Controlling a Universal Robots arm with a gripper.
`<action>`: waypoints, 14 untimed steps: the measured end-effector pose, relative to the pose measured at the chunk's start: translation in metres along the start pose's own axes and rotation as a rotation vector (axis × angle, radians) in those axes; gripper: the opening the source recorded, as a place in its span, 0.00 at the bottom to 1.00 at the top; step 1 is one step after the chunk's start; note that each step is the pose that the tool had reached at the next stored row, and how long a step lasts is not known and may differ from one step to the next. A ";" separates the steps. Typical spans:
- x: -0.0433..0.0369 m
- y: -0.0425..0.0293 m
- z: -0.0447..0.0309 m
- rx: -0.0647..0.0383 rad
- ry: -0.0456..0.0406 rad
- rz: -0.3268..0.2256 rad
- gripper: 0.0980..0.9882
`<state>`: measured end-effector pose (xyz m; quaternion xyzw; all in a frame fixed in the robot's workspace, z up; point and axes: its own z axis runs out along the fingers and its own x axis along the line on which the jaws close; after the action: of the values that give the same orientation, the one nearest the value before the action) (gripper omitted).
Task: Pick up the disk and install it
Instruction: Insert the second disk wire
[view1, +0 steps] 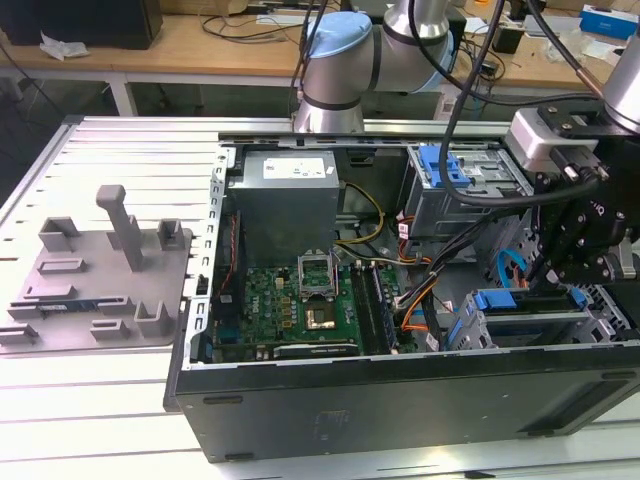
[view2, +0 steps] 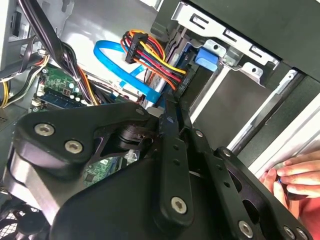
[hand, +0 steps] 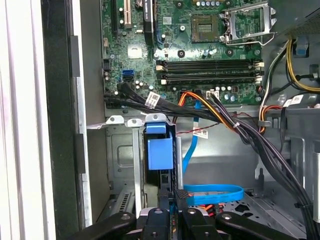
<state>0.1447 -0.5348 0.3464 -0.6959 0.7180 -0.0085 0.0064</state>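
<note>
Sitting in the drive cage, disk (hand: 159, 152) just beyond end effector (hand: 172, 197).

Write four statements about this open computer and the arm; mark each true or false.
1. The black computer case lies open on the slatted metal table. True.
2. The robot's hand hangs above the grey moulded tray. False: it is at the silver drive cage, at the exterior view's right.
3. A cooler covers the green motherboard's processor socket. False: the socket is bare.
4. A person's fingers show in the second wrist view. True.
</note>
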 end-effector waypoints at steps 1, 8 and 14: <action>0.0000 0.0000 0.0014 0.000 0.0000 0.000 0.07; 0.0000 0.0001 0.0063 0.000 0.0002 0.000 0.07; 0.0001 -0.0003 -0.0148 0.000 -0.0001 0.000 0.16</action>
<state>0.1447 -0.5349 0.3611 -0.6959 0.7181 -0.0085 0.0065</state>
